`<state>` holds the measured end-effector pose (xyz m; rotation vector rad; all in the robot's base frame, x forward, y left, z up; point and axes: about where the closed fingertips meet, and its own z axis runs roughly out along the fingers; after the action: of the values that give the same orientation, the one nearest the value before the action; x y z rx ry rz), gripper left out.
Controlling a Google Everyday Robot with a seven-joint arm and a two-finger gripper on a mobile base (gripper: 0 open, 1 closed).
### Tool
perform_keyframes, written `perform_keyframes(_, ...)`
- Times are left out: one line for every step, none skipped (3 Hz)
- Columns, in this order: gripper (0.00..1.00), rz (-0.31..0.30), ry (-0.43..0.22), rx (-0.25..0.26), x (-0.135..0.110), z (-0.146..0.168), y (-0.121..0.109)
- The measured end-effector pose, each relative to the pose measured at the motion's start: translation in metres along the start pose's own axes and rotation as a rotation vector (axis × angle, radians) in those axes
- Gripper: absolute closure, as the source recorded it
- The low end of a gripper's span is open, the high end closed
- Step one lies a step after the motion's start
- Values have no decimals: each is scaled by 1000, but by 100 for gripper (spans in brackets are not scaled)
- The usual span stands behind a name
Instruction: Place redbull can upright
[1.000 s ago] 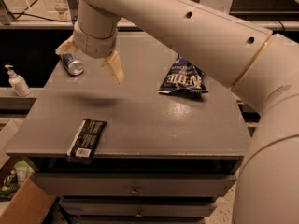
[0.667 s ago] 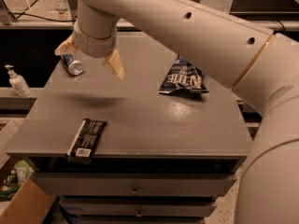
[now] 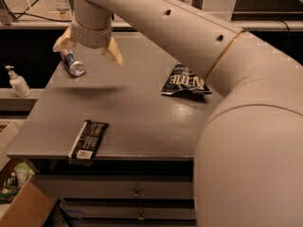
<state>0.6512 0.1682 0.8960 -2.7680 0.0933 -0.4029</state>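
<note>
The pincer (image 3: 89, 48) hangs spread wide and empty over the redbull can (image 3: 73, 63), which lies on its side at the tabletop's (image 3: 142, 122) 10 o'clock corner. A glancing touch could roll the can off the nearby edge. The cardboard box (image 3: 21, 207) at 7 o'clock shows its contents; 2 drawers (image 3: 118, 191) sit shut.
</note>
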Motion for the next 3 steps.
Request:
perform_keyframes(0,-88,34,18,36,11,-13)
perform_keyframes(0,-174,64,33,61,29,-21)
perform_keyframes(0,-255,111,37,75,44,-26)
